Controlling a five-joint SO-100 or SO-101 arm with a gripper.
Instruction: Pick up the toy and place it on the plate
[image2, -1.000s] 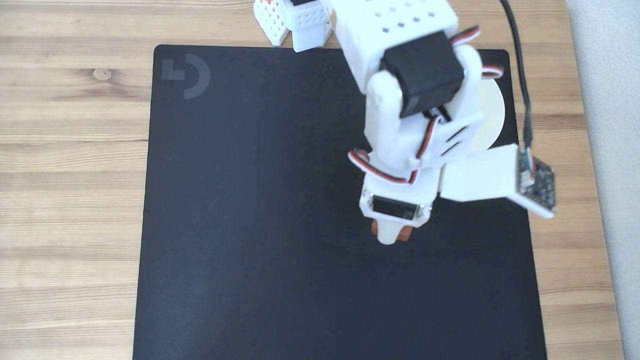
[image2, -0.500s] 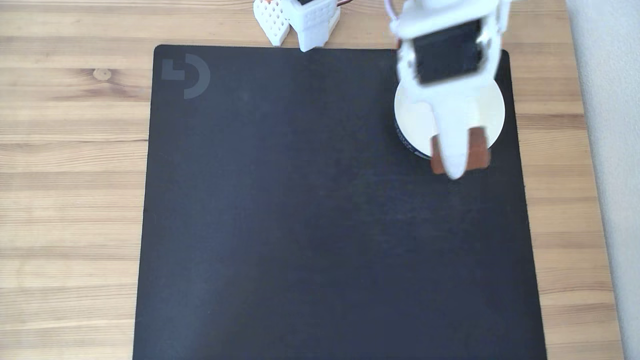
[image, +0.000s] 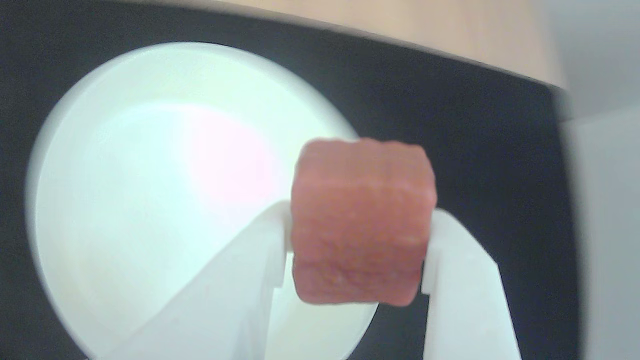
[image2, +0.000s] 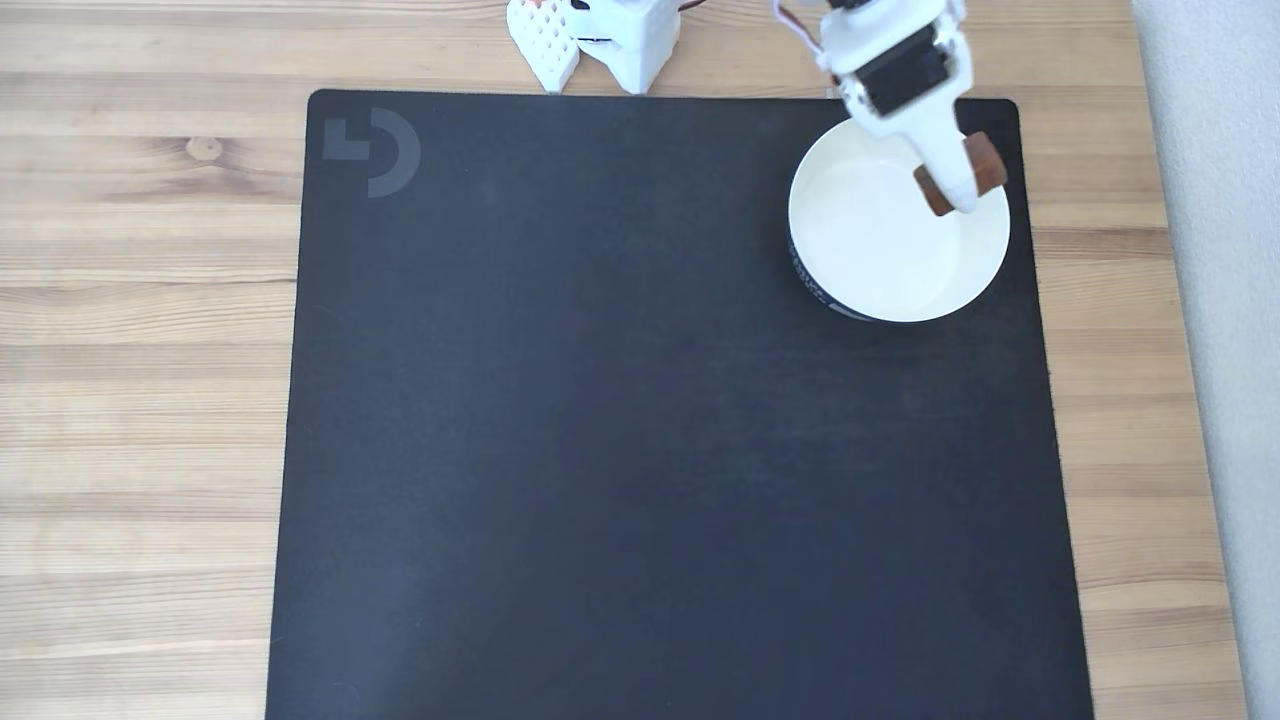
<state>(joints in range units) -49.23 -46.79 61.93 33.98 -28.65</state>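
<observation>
The reddish-brown toy is clamped between the two white fingers of my gripper, which is shut on it. In the fixed view the gripper holds the toy in the air over the upper right part of the plate. The plate is a round white dish with a dark outer side, standing at the back right of the black mat. The wrist view shows the plate's white inside below and left of the toy.
A black mat covers most of the wooden table. The arm's white base stands at the mat's far edge. A pale wall or surface runs along the right side.
The arm has swung from the mat's middle right back toward the far right. The toy travelled with it, from in front of the plate to above the plate's far side.
</observation>
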